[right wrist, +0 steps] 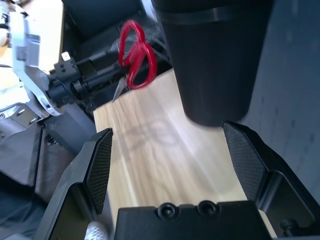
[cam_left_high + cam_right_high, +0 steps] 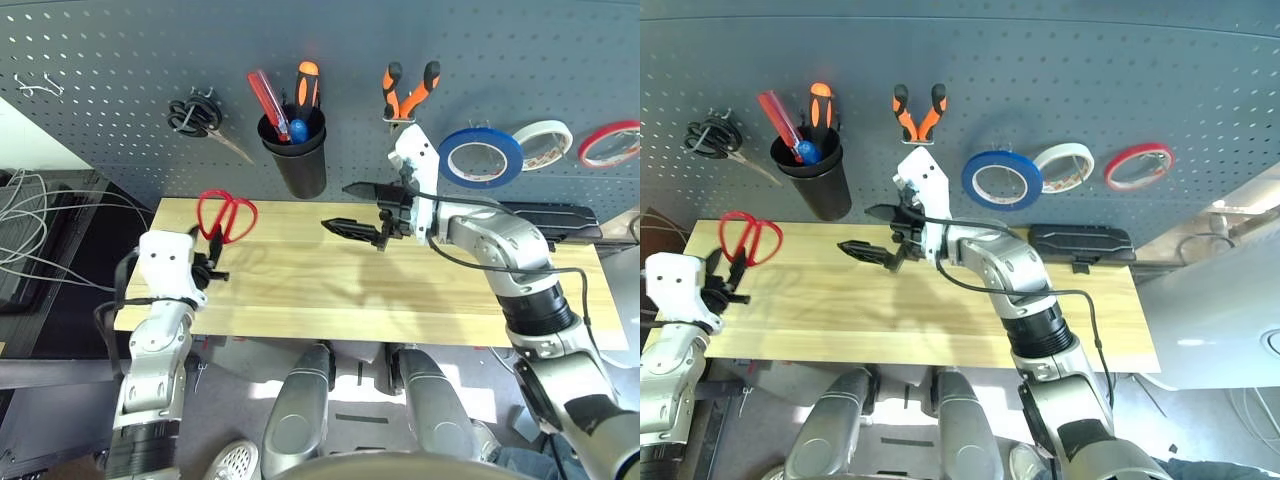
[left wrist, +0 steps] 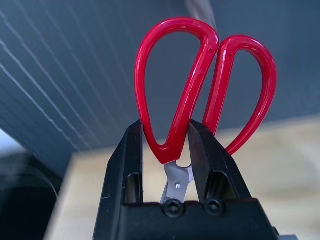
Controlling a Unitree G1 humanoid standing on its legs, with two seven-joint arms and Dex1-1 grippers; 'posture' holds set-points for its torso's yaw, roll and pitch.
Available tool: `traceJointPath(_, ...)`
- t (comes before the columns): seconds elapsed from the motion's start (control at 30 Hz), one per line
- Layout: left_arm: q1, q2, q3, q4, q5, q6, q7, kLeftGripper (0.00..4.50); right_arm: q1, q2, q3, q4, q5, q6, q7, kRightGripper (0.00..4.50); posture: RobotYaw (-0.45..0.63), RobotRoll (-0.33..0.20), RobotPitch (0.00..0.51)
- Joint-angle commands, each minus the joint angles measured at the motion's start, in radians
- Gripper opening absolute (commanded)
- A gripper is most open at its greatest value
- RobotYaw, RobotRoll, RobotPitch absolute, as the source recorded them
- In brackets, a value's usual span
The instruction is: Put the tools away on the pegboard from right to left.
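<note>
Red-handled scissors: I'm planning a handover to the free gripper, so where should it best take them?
Probably by the handle loops. The left gripper clamps the red-handled scissors across the lower end of one loop; the rest of the loops sticks out free beyond its fingers. The open right gripper could come from the loop end and close across one loop.

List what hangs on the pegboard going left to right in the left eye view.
Black scissors → black cup holding screwdrivers → orange pliers → blue tape → white tape → red tape.
</note>
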Motion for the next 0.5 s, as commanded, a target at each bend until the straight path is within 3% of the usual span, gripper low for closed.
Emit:
traceJointPath(0.03, -0.022, 0.003, 0.028, -0.029, 0.015, -0.086, 0.029, 1.33, -0.009, 0.014, -0.010, -0.016, 0.017, -0.036, 0.003, 4.50, 0.06, 0.000, 0.285)
traceJointPath(0.5, -0.203, 0.032, 0.020, 0.092, -0.028, 0.006, 0.021, 1.28, -0.030, 0.044, -0.034, -0.009, 0.023, -0.080, -0.025, 4.50, 0.05, 0.000, 0.279)
